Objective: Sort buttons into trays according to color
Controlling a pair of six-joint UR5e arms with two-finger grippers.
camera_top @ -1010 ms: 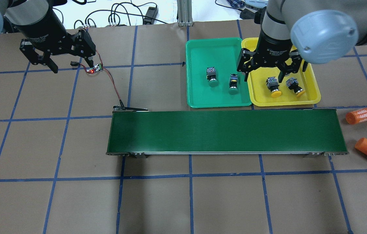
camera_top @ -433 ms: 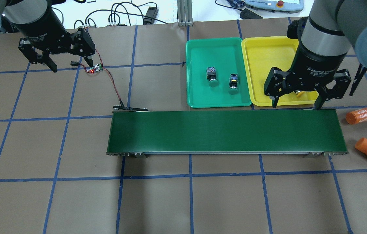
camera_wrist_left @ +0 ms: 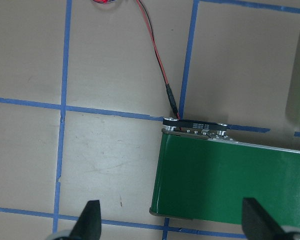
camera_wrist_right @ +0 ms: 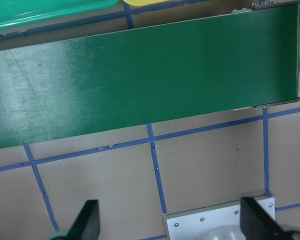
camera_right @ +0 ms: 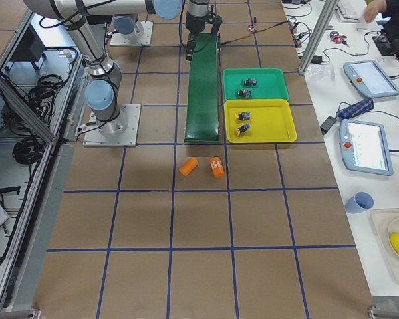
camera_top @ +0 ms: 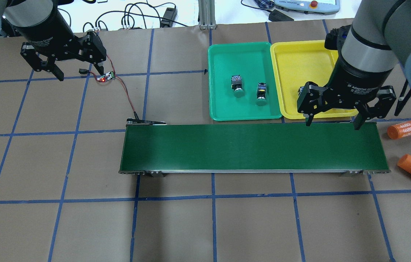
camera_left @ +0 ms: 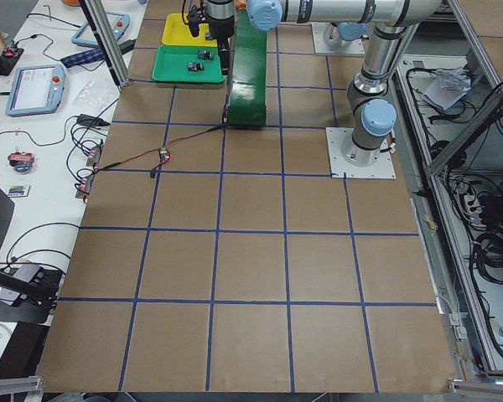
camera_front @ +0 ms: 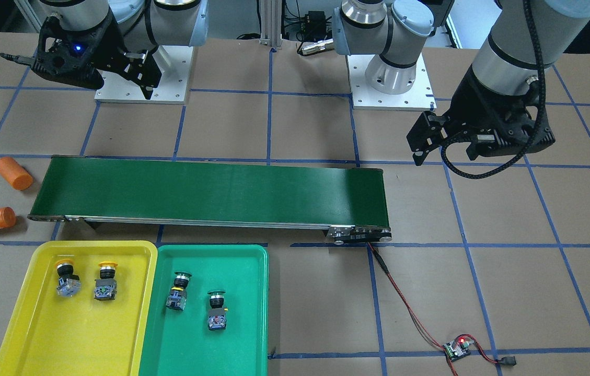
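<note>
Two yellow-capped push-buttons point(camera_front: 67, 277) lay in the shallow yellow plastic tray point(camera_front: 80, 339) and two green-capped push-buttons point(camera_front: 177, 292) in the green plastic tray point(camera_front: 195, 350) beside it, at the robot's 1 o'clock. The black right claw point(camera_top: 332, 124) and black left claw point(camera_top: 81, 74) hung wide open and empty, likely because sorting was done.

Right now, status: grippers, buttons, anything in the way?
Left gripper open, right gripper open, both empty. Two yellow buttons in yellow tray, two green buttons in green tray. Orange cylinders lie off the belt's end, outside both trays.
</note>
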